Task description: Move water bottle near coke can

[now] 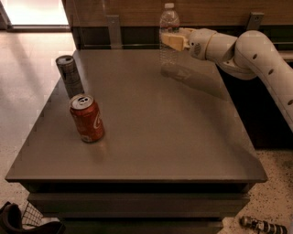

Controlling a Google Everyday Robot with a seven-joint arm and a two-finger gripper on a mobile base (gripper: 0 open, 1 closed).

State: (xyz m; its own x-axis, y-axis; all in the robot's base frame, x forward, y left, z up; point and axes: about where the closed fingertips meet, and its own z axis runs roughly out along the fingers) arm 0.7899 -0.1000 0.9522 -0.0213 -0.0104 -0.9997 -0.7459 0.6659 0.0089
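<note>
A wide grey table with a smooth, dull top fills most of the camera view. A pale speckled floor is seen to its left and at the near corners. A brown wooden panel runs along behind the table's far edge.

The white robot arm is brought in from the right side. Its thick, rounded segments slope up from the near right to the far right corner of the table. There the forearm is turned roughly level and is pointed left along the far edge, with the wrist stretched out towards the far middle.

The water bottle is seen upright at the far middle of the table, a clear plastic bottle with a white cap, taller than either can. Whether its base rests on the top or is held just above it cannot be told.

The coke can is stood upright on the near left part of the table, well apart from the bottle. A slimmer dark grey can is placed just beyond it, near the left edge.

The gripper is held at the far middle of the table, at the end of the level forearm. Its tan fingers are pinched on the bottle at about mid-height, below the shoulder.

A small striped object lies on the floor at the near right.
</note>
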